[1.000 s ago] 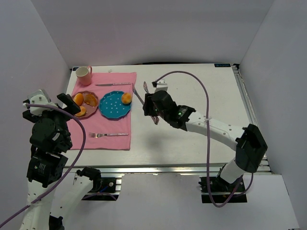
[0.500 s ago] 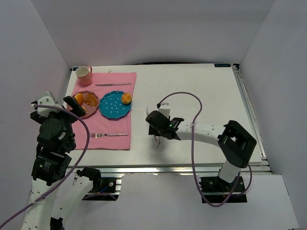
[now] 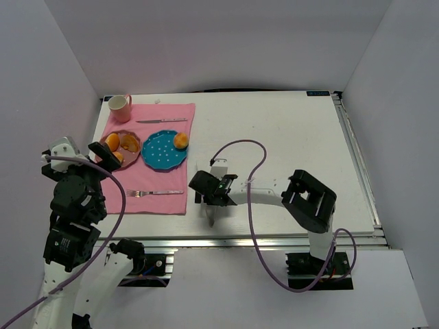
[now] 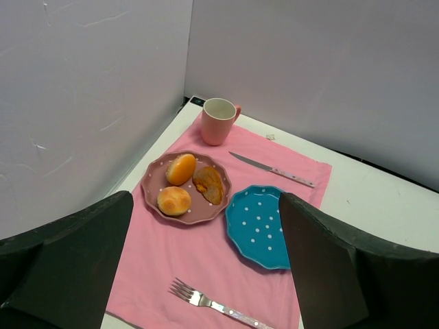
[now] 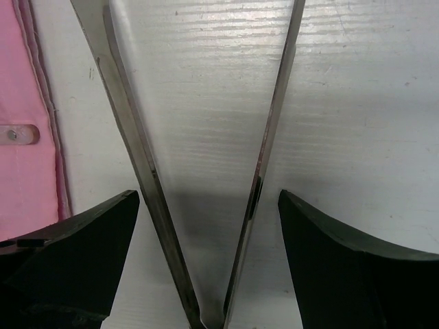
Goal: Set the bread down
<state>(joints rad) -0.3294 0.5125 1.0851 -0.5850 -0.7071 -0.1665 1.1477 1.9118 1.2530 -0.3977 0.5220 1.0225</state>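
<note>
Bread (image 3: 181, 140) sitting on blue plate (image 3: 159, 154), ahead and left of right pincer (image 5: 207, 199), well apart. Right pincer hanging released, tongs (image 5: 137, 151) lying on table (image 3: 288, 137) between its spread fingers. Left pincer (image 4: 206, 199) gaping, holding nothing.

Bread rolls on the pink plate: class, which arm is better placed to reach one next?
Probably the left. Its claw is open high up, short of the pink plate, facing the rolls. The right claw sits open beyond the mat, over tongs on the table.
</note>
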